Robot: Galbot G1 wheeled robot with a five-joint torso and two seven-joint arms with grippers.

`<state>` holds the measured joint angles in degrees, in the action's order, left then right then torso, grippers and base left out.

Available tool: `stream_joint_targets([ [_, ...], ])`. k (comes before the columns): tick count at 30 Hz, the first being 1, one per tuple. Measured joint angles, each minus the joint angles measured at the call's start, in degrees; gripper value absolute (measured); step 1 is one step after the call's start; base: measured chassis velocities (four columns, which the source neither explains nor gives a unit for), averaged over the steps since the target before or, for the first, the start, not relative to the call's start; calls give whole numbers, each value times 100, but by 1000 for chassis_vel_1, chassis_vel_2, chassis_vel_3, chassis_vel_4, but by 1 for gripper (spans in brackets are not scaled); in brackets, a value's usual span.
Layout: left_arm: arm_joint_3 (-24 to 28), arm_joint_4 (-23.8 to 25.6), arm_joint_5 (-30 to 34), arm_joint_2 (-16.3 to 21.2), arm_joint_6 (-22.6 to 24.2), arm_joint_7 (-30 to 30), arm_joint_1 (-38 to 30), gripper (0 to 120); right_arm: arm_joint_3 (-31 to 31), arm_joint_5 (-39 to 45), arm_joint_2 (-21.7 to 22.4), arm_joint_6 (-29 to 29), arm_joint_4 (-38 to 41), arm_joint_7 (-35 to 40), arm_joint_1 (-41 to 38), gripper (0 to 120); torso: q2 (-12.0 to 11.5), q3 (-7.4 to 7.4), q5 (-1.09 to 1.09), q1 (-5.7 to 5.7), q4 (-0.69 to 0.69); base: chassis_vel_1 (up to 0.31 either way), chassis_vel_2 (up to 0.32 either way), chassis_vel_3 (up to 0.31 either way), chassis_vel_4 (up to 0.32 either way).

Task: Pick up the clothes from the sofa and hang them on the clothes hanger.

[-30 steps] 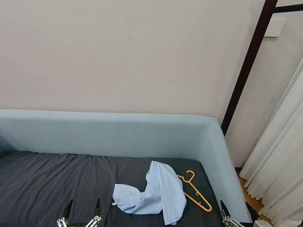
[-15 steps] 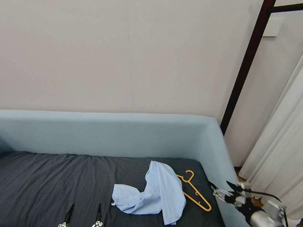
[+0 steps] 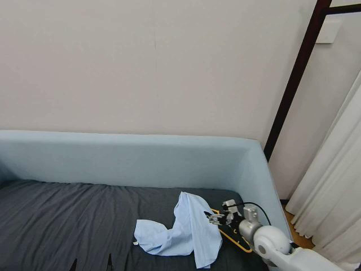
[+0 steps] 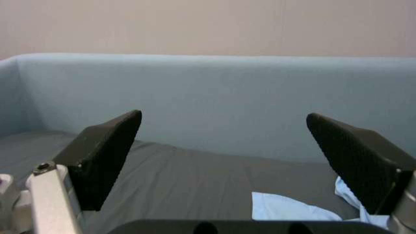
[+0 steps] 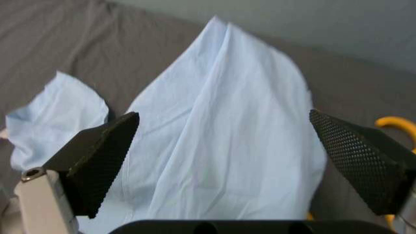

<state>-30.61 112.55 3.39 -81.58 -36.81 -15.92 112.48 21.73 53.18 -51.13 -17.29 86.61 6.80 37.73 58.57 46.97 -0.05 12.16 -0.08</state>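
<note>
A crumpled light blue garment (image 3: 180,231) lies on the sofa's dark grey seat (image 3: 56,220), toward its right end. Half under the garment's right edge lies an orange hanger (image 3: 241,241). My right gripper (image 3: 210,218) hovers open just above the garment's right side and the hanger's hook. In the right wrist view its fingers (image 5: 97,156) straddle the garment (image 5: 215,136), with a bit of the hanger (image 5: 398,124) at the side. My left gripper (image 3: 91,264) stays open low over the seat, left of the garment (image 4: 286,209), with nothing in it (image 4: 224,116).
The sofa's light blue back (image 3: 141,161) and right armrest (image 3: 256,186) wall in the seat. A dark post (image 3: 293,79) and a white curtain (image 3: 338,186) stand to the right of the sofa. Left of the garment the seat is bare.
My right arm has swung in from the lower right corner, over the armrest, to the garment's right edge. The left gripper has sunk lower in the view.
</note>
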Motion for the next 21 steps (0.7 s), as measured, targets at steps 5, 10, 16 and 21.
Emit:
stream_joint_targets([
  [5, -5, -10, 1, -132, -8, -53, 96, 100, 271, -62, -607, -175, -806, -74, -280, 100, 0, -1, -1, -1, 0, 0, 0, 0, 0],
  [10, -25, -14, -53, -228, -54, -81, 190, 100, 402, -111, -946, -194, -1339, -212, -408, 100, 0, -1, -1, -1, 0, 0, 0, 0, 0],
  [16, -52, -11, 32, -254, -108, -185, 282, 100, 484, -210, -1220, -230, -1799, -228, -489, 88, 0, -1, 0, -1, 1, 0, 0, 0, 0],
  [21, -75, -11, 58, -206, -174, -194, 286, 100, 467, -237, -1300, -255, -1984, -228, -494, 71, 0, -1, -1, -1, 0, 0, 0, 0, 0],
])
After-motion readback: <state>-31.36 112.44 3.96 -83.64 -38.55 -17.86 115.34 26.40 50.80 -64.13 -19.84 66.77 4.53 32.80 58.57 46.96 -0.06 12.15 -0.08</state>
